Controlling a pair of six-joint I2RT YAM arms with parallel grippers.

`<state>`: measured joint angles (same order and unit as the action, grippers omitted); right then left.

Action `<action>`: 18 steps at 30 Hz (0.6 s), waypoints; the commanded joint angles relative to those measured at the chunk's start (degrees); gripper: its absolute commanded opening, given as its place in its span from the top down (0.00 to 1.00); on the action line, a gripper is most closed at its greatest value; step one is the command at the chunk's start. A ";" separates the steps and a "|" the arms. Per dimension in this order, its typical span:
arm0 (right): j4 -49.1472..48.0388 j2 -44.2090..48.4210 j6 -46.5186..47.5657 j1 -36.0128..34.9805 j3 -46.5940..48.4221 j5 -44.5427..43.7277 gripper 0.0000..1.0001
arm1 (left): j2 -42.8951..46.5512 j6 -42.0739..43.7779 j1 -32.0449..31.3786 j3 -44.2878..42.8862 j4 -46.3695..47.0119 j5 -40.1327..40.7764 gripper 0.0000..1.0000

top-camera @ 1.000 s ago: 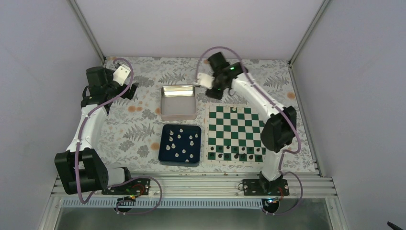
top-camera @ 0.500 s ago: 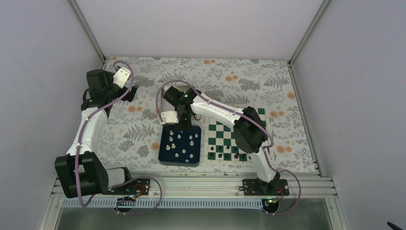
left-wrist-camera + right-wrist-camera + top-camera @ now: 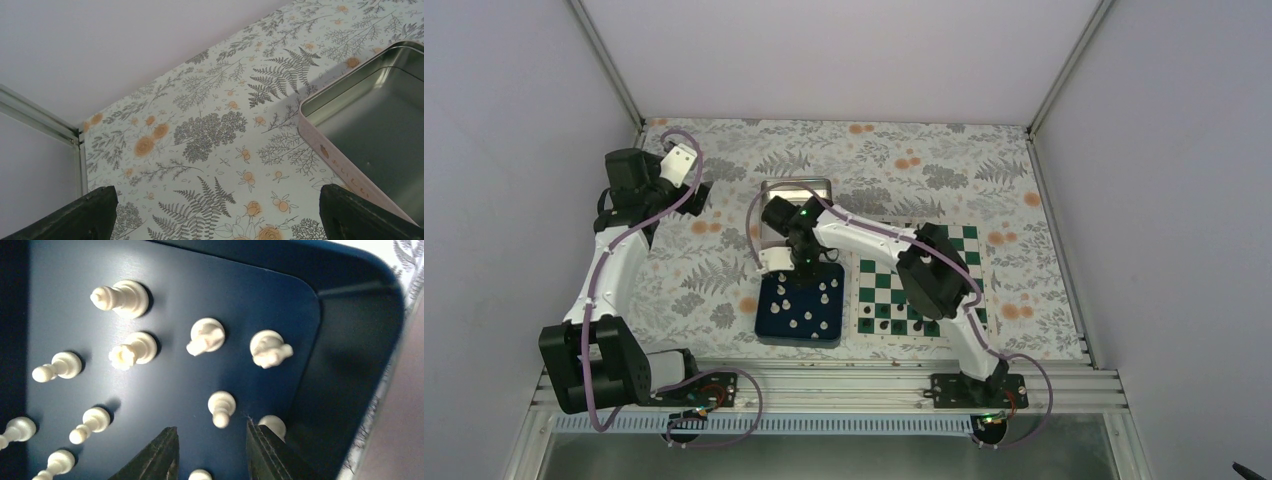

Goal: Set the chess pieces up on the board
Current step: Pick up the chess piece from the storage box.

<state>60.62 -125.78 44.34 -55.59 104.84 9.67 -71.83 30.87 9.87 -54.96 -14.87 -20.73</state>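
Note:
Several white chess pieces (image 3: 220,408) stand in a dark blue tray (image 3: 800,303), left of the green and white board (image 3: 916,280). Black pieces line the board's near row (image 3: 904,325). My right gripper (image 3: 210,437) is open and empty, low inside the tray's far end (image 3: 345,365), with a white pawn just ahead between the fingertips (image 3: 162,450) and another piece (image 3: 272,425) behind the right finger. In the top view it is over the tray's far edge (image 3: 796,262). My left gripper (image 3: 215,220) is open and empty above the floral cloth at far left (image 3: 692,190).
A shiny metal square tin (image 3: 796,188) stands behind the tray, partly hidden by the right arm; its corner shows in the left wrist view (image 3: 370,120). The right arm (image 3: 874,240) stretches across the board's far left part. Walls close in left, right and back.
My right arm swung from over the board's far edge leftward and down to the blue tray's far end. The left arm has hardly moved.

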 commanded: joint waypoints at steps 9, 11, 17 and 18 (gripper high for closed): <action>-2.57 -2.90 -0.14 -1.54 -1.45 0.25 0.64 | 0.83 0.05 0.41 0.99 2.84 -0.14 0.00; -2.65 -3.12 -0.07 -1.54 -1.48 0.03 0.64 | 0.77 0.14 0.58 1.14 2.92 -0.24 0.00; -2.55 -4.28 0.05 -1.47 -1.43 -0.43 0.73 | 0.80 0.32 0.92 1.30 2.70 -0.61 0.00; -2.49 -4.30 0.05 -1.45 -1.36 -0.44 0.77 | 0.80 0.35 0.94 1.34 2.70 -0.65 0.00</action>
<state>58.35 -128.79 44.53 -56.62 104.09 9.63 -71.83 30.87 10.37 -54.15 -13.34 -20.73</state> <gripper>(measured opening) 0.284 0.999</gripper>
